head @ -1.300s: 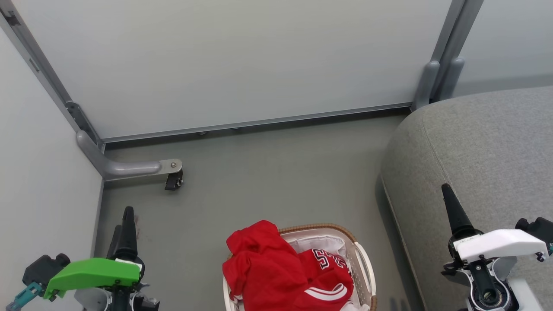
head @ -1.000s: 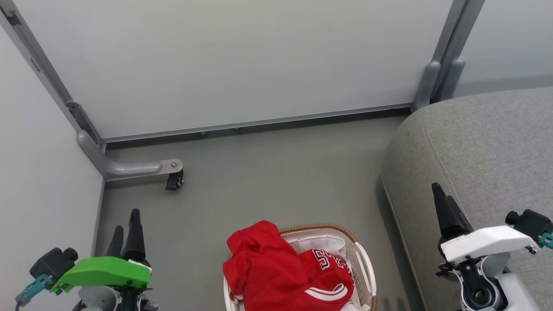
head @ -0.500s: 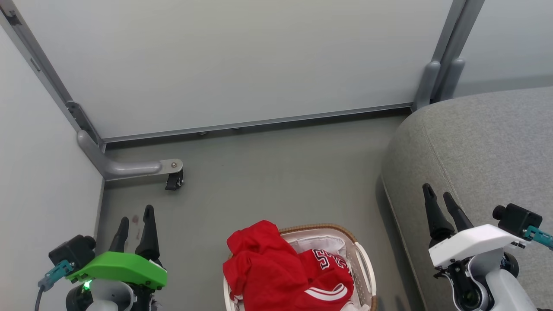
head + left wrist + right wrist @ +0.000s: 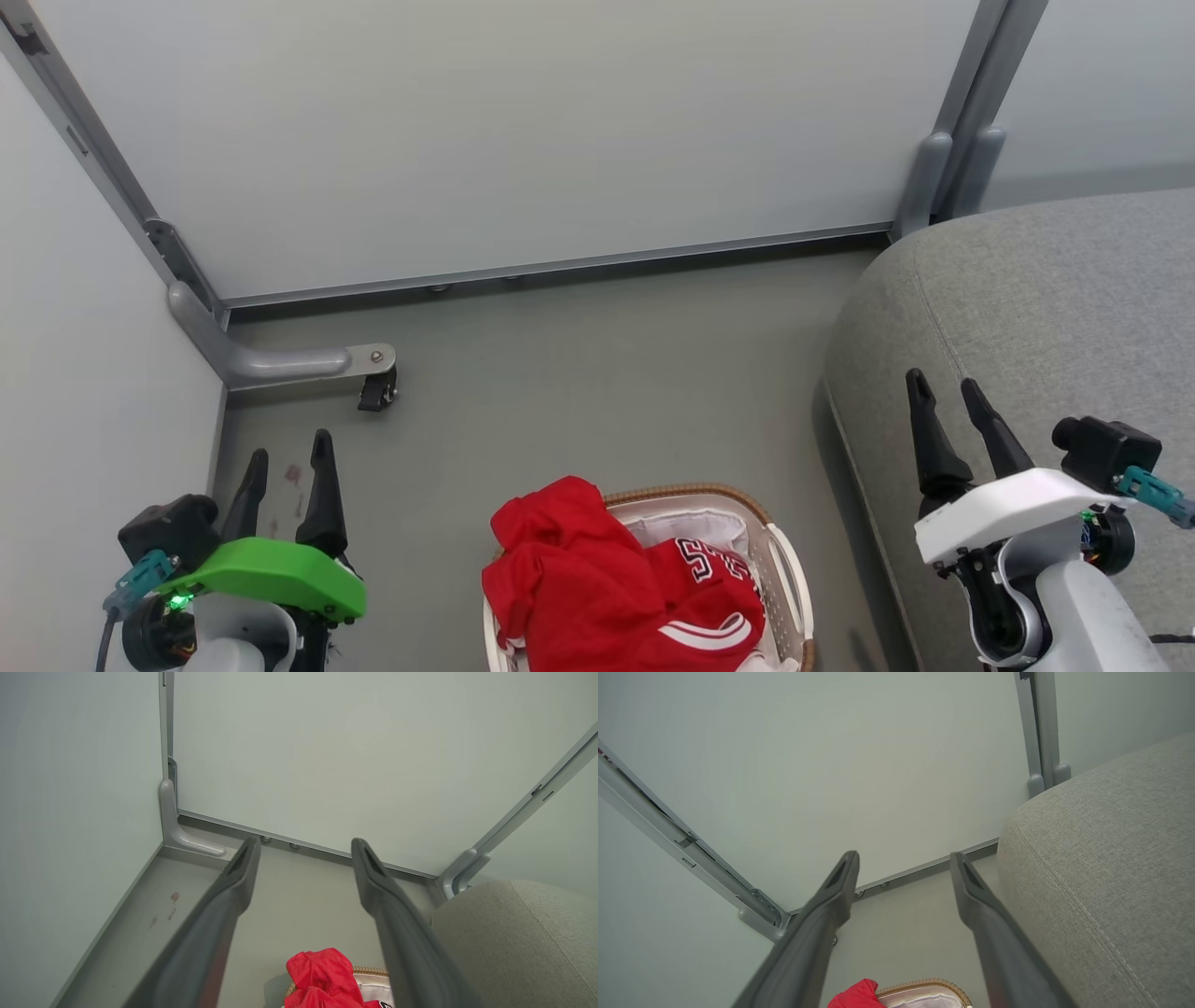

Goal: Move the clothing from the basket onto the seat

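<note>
Nearest the robot, at the bottom edge of the head view, the basket (image 4: 782, 569) stands on the floor (image 4: 579, 392) between the two arms. All the clothing is in it. A plain red T-shirt (image 4: 560, 579) is heaped on the left side and bulges over the brown rim there. A red jersey (image 4: 714, 607) with white stripes and lettering lies against it on the right. White lining (image 4: 686, 525) shows at the basket's far end.

The left end effector (image 4: 289, 448) hangs over the floor to the left of the basket, well apart from it. Its two dark fingers are spread with nothing between them. In the left wrist view the gap frames bare floor, with the top of the T-shirt low down.

The right end effector (image 4: 943, 381) is on the other side, seen against the near left edge of the seat (image 4: 1055, 308). It too is spread wide and holds nothing. In the right wrist view the grey cushion lies to the right of the fingers, apart from them.

The seat is just beside the basket on the right, with a rounded corner and a stitched seam.

Farther off on the left, a grey metal foot (image 4: 280, 362) ends in a small black caster (image 4: 376, 392). Pale wall panels (image 4: 523, 131) close the corner behind, and a grey post (image 4: 934, 177) stands at the seat's far corner.
</note>
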You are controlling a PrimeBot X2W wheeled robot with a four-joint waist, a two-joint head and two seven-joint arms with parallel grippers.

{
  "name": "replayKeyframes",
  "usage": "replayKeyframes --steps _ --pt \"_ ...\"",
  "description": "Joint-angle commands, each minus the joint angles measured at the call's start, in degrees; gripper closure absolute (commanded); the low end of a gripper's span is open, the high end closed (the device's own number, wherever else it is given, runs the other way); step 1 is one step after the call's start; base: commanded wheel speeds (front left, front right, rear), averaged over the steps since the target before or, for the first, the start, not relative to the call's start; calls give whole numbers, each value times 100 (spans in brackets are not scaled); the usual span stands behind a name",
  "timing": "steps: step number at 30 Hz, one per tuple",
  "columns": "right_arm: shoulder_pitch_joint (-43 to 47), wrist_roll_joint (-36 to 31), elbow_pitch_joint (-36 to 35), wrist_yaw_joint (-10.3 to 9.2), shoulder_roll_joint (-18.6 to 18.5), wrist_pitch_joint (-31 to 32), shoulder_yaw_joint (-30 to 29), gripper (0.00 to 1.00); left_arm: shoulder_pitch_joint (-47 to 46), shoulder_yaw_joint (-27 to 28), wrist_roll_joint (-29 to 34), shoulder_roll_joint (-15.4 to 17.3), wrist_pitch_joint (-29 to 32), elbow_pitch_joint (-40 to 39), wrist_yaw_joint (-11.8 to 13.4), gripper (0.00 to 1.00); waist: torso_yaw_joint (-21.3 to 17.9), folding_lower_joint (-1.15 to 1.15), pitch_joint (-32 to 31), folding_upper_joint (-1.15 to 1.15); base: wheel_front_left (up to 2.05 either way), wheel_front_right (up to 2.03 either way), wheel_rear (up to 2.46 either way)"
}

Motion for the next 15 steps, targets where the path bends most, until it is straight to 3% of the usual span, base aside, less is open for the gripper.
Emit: replayKeyframes --steps 1,15 --pt "-86 -193 -34 2 -16 -70 22 0 -54 -16 181 56 -71 -30 39 0 1 0 -3 0 0 0 0" --pt "94 -1105 330 2 53 -285 55 0 166 74 900 -69 -277 106 73 0 -17 0 -23 0 0 0 0"
